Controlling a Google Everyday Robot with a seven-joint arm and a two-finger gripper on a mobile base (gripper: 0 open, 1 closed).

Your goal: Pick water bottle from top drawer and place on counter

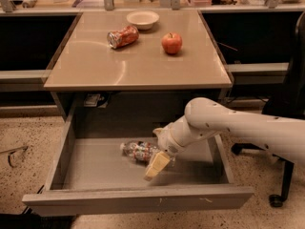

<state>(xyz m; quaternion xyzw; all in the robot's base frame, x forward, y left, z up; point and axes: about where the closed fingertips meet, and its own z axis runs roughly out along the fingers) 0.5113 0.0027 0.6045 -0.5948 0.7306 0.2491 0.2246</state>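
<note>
The water bottle [137, 150], clear and crinkled with a red-blue label band, lies on its side on the flat bottom of the open top drawer [95, 168]. My gripper [156, 164] reaches down into the drawer from the right on a white arm. It sits at the bottle's right end, touching or just above it. The bottle's right end is hidden behind the gripper. The tan counter [133, 63] stands above the drawer.
On the counter are a crushed red-orange soda can [123, 36], a red apple [171, 43] and a white bowl [142, 18] at the back. An office chair base [281, 185] stands on the floor to the right of the drawer.
</note>
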